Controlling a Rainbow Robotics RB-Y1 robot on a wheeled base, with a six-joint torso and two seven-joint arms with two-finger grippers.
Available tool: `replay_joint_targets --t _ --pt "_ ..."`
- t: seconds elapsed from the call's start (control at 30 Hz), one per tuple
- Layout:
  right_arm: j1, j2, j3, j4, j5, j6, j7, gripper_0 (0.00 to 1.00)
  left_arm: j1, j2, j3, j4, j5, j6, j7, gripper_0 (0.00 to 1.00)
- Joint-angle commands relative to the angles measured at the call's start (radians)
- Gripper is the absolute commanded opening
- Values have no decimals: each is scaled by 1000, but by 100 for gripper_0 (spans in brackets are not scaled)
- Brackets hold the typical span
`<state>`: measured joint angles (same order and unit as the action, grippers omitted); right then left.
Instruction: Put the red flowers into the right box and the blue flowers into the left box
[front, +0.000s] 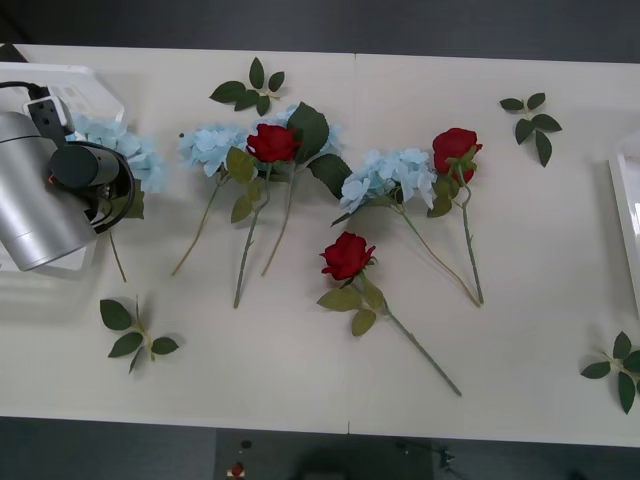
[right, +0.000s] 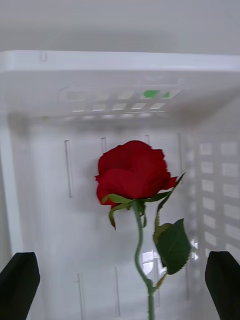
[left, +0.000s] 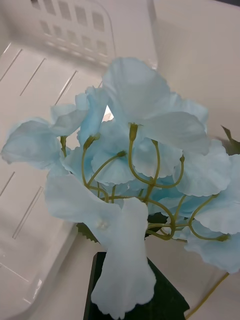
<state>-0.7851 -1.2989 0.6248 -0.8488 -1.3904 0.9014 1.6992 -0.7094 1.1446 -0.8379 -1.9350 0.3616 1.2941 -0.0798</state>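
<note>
The left arm's silver forearm covers much of the left box (front: 85, 82) in the front view, and the left gripper (front: 105, 200) is buried under its own wrist there. In the left wrist view one black finger (left: 135, 295) pokes out beneath a blue flower head (left: 145, 165) that blocks the other, so how far apart the fingers stand cannot be told, nor whether they grip the stem. That blue flower hangs at the rim of the left box, whose slotted white wall and floor lie behind it. In the front view the same bloom (front: 125, 145) sits at the basket's right rim, its stem trailing onto the table (front: 300, 390).

The right box (front: 625, 220) is cut off at the table's right edge — just a white rim. In the right wrist view the right gripper (right: 120, 285) has its black fingers spread wide at the two corners, holding nothing; a red flower (right: 132, 175) lies between them on the basket's white floor (right: 50, 200), slotted walls around it.

On the table, blue flowers (front: 215, 145) and (front: 385, 175) lie among three red flowers (front: 272, 142), (front: 455, 150) and (front: 347, 255); loose leaf sprigs (front: 250, 88) are scattered around. No writing is legible anywhere.
</note>
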Motion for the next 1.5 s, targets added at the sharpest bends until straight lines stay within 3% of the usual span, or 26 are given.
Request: replay_joint_targets --t 0.03,0.2,0.4,0.5,0.67,0.83,0.93,1.3,1.37,1.4,1.43,1.5 --pt "-19 -10 -8 -73 -102 53 -72 100 10 49 111 -67 -1 13 -109 0" --pt "-19 21 -8 -223 -150 102 -340 100 10 64 263 -71 -4 11 -256 0" --pt "-19 104 -7 -457 42 105 -745 100 11 66 402 -1 -3 -24 -439 0" --pt "-19 175 -7 -544 195 122 -918 100 36 73 447 68 -4 -101 -525 0" --pt "-17 334 -7 -624 510 208 -1107 100 166 84 548 202 -36 -360 -641 0" --pt "-19 498 -7 -590 711 241 -1185 100 309 84 637 301 -41 -619 -721 0" --pt "-20 561 -7 -555 789 241 -1187 100 364 84 671 329 -41 -694 -752 0" --pt "-32 641 -7 -463 889 235 -1165 100 418 84 694 314 -38 -700 -772 1" --pt "-34 642 -7 -446 889 223 -1156 100 418 84 694 312 -36 -700 -776 51" --pt "-32 645 -7 -435 889 214 -1152 100 418 84 694 312 -36 -700 -778 85" --pt "-32 652 -7 -421 890 205 -1147 100 418 84 694 312 -36 -700 -781 99" --pt "-34 659 -7 -400 889 186 -1141 100 418 84 694 312 -36 -700 -784 100"
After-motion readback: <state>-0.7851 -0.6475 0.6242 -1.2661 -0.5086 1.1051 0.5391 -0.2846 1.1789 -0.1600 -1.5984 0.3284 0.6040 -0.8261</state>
